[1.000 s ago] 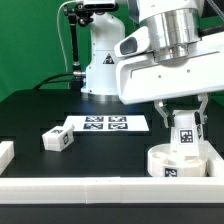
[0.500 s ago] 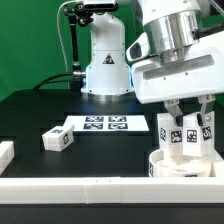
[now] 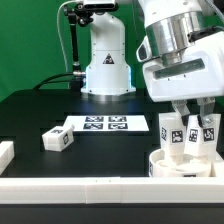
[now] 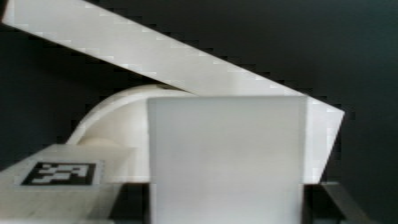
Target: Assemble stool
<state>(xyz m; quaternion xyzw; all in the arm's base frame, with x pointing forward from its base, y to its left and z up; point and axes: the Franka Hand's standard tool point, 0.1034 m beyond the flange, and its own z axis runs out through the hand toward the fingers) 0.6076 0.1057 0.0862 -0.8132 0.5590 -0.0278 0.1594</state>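
Note:
The round white seat (image 3: 178, 166) lies at the exterior view's right, by the front wall. My gripper (image 3: 188, 132) is over it, shut on a white tagged leg (image 3: 187, 140) that stands upright on the seat. A second leg (image 3: 167, 129) stands on the seat just beside it. A third leg (image 3: 58, 140) lies loose on the black table. In the wrist view the held leg (image 4: 231, 150) fills the space between both dark jaws. The seat's curved rim (image 4: 111, 118) and a slanted white wall (image 4: 178, 60) show behind it. How the held leg meets the seat is hidden.
The marker board (image 3: 106, 124) lies flat mid-table, next to the loose leg. A low white wall (image 3: 90, 190) runs along the front edge, with a white block (image 3: 5, 152) at the exterior view's left. The robot base (image 3: 105, 65) stands behind.
The hand has turned about its upright axis and shifted slightly toward the exterior view's right, still holding the leg on the seat. The second leg has come into sight beside it.

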